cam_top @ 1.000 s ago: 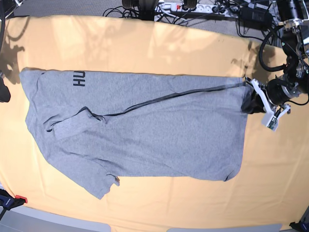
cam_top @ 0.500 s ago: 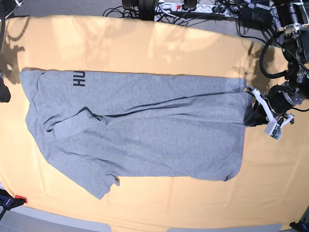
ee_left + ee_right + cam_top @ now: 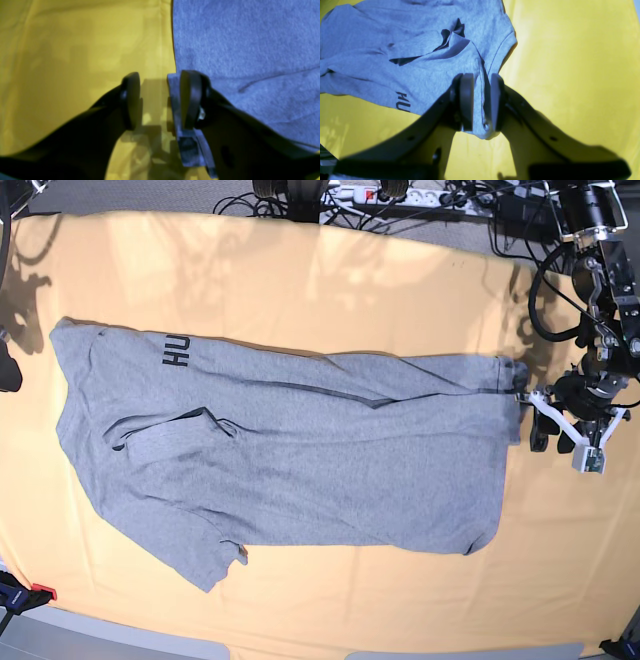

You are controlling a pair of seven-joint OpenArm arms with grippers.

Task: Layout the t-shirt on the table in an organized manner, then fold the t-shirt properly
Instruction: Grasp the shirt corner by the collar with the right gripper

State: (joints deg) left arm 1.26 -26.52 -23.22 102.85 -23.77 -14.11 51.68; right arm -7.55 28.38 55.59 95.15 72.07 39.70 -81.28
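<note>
The grey t-shirt (image 3: 300, 450) lies spread lengthwise on the yellow-orange table (image 3: 300, 270), with black lettering (image 3: 176, 351) near its far left corner and a sleeve folded over its left part. My left gripper (image 3: 532, 420) sits at the shirt's right edge. In the left wrist view it (image 3: 160, 75) is open, and a strip of the t-shirt (image 3: 250, 50) edge leans against its right finger (image 3: 190, 100). In the right wrist view my right gripper (image 3: 482, 102) has its fingers a little apart, with the lettered corner of the t-shirt (image 3: 420, 62) showing in the gap.
Cables and a power strip (image 3: 400, 194) lie beyond the table's far edge. The left arm with its hoses (image 3: 600, 300) stands at the far right. The table's near edge (image 3: 300, 642) runs along the bottom, with a small red and black item (image 3: 36, 592) at its left.
My left gripper opened, let go of the shirt's right edge and drew slightly right and nearer. The raised, stretched fold sank flat, and the lettered left end shifted a little to the right.
</note>
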